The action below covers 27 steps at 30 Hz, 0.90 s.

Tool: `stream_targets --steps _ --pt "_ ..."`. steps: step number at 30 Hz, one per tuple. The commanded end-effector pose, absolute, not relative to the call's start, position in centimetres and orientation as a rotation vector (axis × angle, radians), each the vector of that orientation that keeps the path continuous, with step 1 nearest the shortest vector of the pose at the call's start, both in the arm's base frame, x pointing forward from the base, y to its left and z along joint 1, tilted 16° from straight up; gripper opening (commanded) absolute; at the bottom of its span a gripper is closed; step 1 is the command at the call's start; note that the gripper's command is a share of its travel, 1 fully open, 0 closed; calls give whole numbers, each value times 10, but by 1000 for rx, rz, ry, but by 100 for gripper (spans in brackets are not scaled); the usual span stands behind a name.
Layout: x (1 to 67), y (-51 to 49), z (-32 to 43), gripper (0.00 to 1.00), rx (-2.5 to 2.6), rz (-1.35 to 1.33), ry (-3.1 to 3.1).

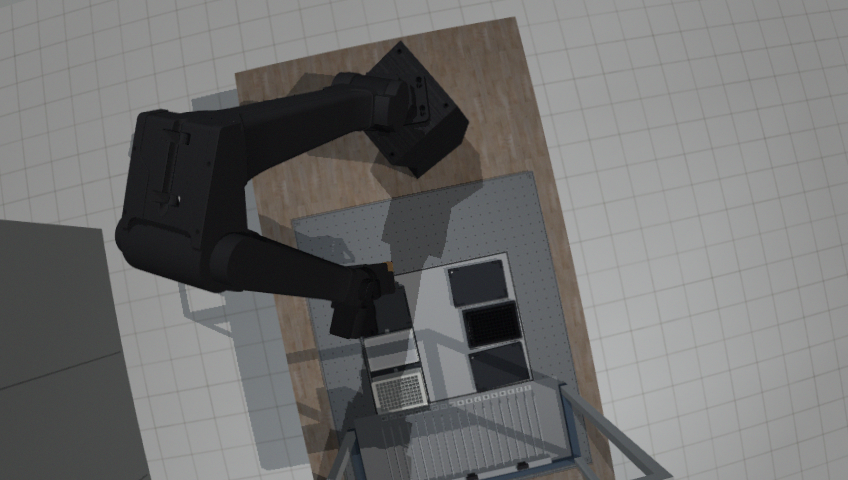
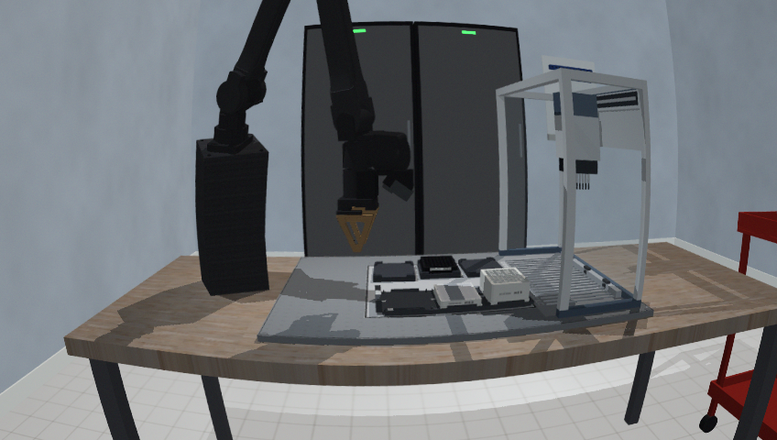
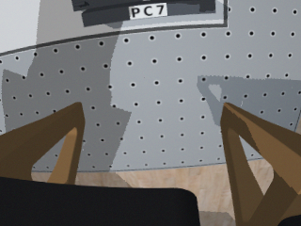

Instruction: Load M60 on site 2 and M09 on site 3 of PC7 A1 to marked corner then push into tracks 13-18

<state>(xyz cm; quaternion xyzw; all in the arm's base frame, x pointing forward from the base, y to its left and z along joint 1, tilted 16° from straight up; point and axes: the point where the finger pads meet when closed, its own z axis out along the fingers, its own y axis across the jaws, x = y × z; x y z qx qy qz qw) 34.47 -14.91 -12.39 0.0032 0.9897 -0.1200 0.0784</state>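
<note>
The carrier PC7 (image 1: 395, 368) lies on the light apron with its far end close to the rails (image 1: 470, 434). The white deep-well block (image 1: 399, 392) sits on the site nearest the rails, and the flat grey 384-well plate (image 1: 391, 353) sits on the middle site. Both also show in the side view, the block (image 2: 504, 284) and the plate (image 2: 456, 294). My gripper (image 3: 152, 112) (image 2: 356, 231) is open and empty. It hangs high above the perforated board, just behind the carrier's handle end.
The black 96-well plate M06 (image 1: 491, 324) sits on the middle nest. The nests on either side, S1 (image 1: 477, 282) and S3 (image 1: 498, 365), hold nothing. The instrument's white frame (image 2: 572, 191) stands over the rails. The arm's black base (image 2: 231, 214) stands at the table's left.
</note>
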Motion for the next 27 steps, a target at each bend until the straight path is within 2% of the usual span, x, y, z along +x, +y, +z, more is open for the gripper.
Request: stream_targets --steps 1,27 --pt "350 -149 -121 80 -159 -374 2959" --pt "356 -166 -174 80 -137 -375 2959"
